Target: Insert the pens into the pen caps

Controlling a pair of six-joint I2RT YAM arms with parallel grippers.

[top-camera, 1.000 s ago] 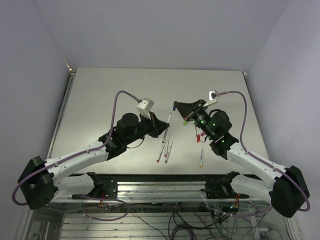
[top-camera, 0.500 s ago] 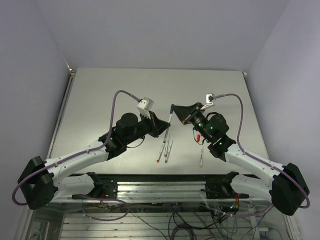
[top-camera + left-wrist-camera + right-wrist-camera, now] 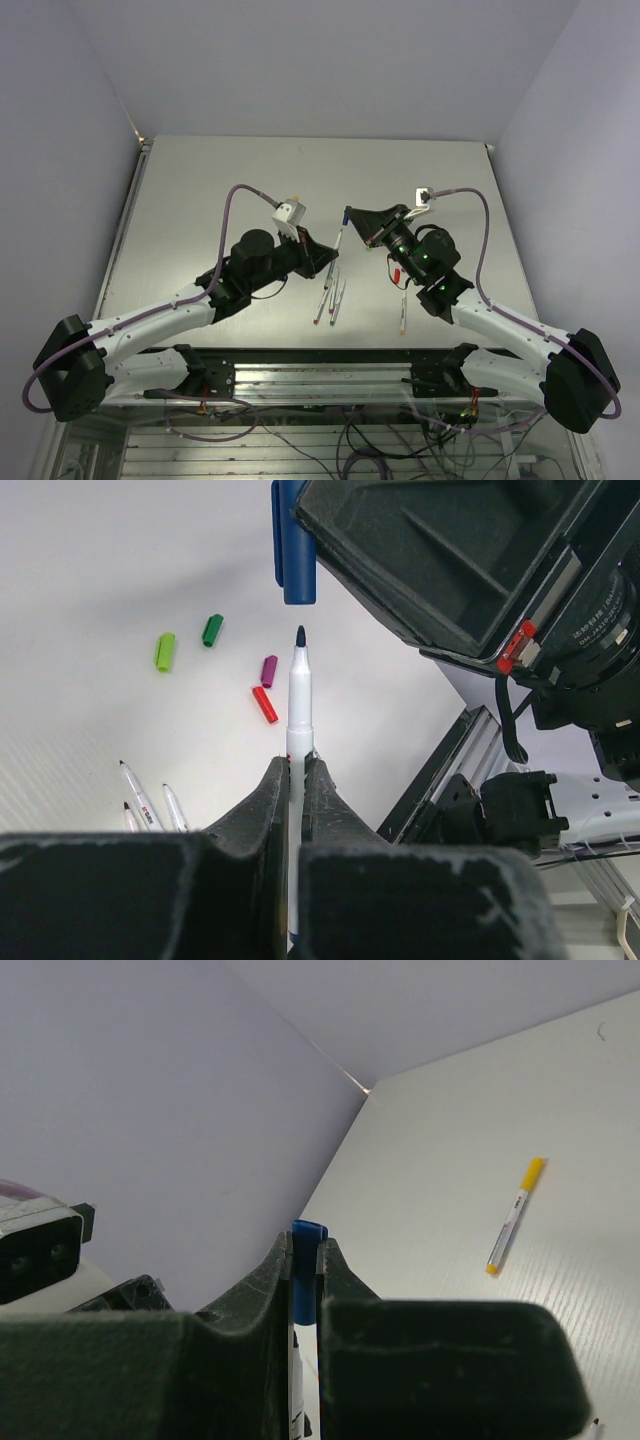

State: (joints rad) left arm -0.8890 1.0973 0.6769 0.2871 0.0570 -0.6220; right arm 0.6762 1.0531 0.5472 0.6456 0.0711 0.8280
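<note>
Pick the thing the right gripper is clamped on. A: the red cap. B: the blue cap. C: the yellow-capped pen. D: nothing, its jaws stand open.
B: the blue cap sits pinched in the right gripper, while the red cap and the yellow-capped pen lie loose on the table.

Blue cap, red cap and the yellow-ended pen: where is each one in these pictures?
blue cap (image 3: 295, 550), left wrist view, on the middle of its side.
red cap (image 3: 264, 704), left wrist view, on its middle.
yellow-ended pen (image 3: 514, 1218), right wrist view, on its white barrel.
</note>
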